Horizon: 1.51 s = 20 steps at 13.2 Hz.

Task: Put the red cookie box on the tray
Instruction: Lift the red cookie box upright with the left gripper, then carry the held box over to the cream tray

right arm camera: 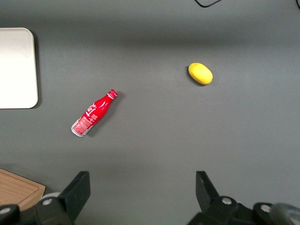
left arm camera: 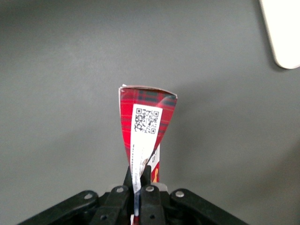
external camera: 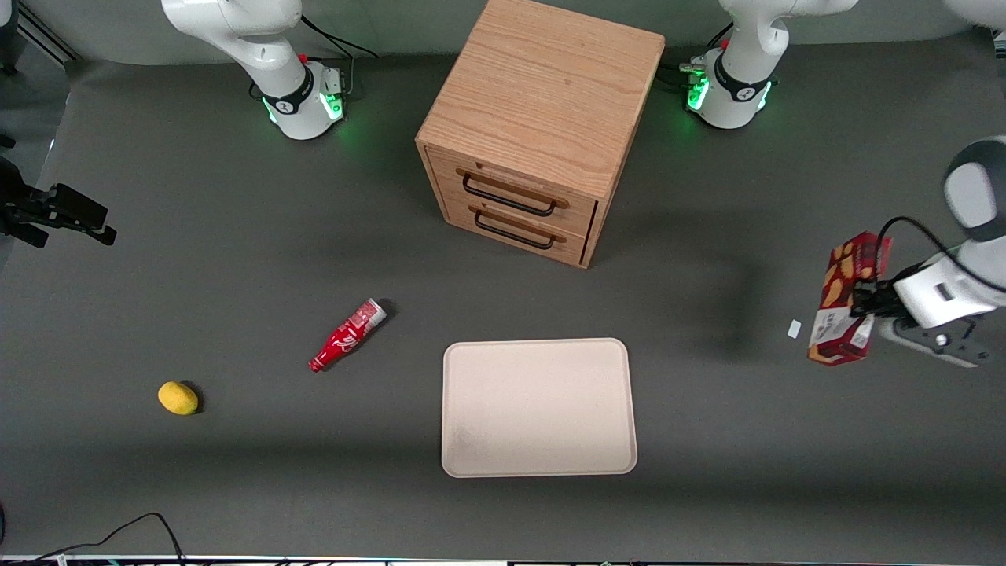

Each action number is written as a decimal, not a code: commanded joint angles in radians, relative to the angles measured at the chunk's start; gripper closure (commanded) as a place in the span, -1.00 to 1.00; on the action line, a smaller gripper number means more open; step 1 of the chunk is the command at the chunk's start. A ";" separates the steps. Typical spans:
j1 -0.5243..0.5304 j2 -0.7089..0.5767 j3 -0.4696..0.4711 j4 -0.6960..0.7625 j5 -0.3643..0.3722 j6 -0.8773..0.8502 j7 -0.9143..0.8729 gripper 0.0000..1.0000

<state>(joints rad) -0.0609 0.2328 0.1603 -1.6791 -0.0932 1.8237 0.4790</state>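
item: red cookie box [external camera: 847, 303] — long, narrow, dark red, printed with tan cookies and a white label patch; it was held clear of the table at the working arm's end, its long axis running roughly upright in the front view with a slight tilt. holder: gripper [external camera: 863, 303], closed tight on the box at about mid-length, the thin card pinched between the two black fingers [left arm camera: 146, 174]; in the wrist view the box end [left arm camera: 146, 123] showed a tartan pattern and a white sticker with a qr code, the card bowed outward above the grip. destination: tray [external camera: 539, 407] — flat, cream-beige, rounded corners, low rim; it lay on the grey table [external camera: 236, 259] nearer the front camera than the cabinet and well apart from the box, with nothing resting on it. one rounded corner of the tray [left arm camera: 283, 33] showed in the wrist view. other stock: wooden cabinet [external camera: 542, 118] with two drawers, both shut, each with a dark bar handle, standing mid-table between the two arm bases; red soda bottle [external camera: 347, 334] lying on its side beside the tray toward the parked arm's end; yellow lemon [external camera: 178, 398] farther toward that end, apart from the bottle; small white scrap [external camera: 794, 329] on the table just beside the lower end of the box as seen from the front — whether it touched the box could not be told.
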 commanded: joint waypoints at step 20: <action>-0.273 0.569 -0.255 0.685 0.089 0.123 -0.792 1.00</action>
<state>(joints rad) -0.3095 0.7282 -0.1003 -1.0600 -0.0164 1.9138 -0.2658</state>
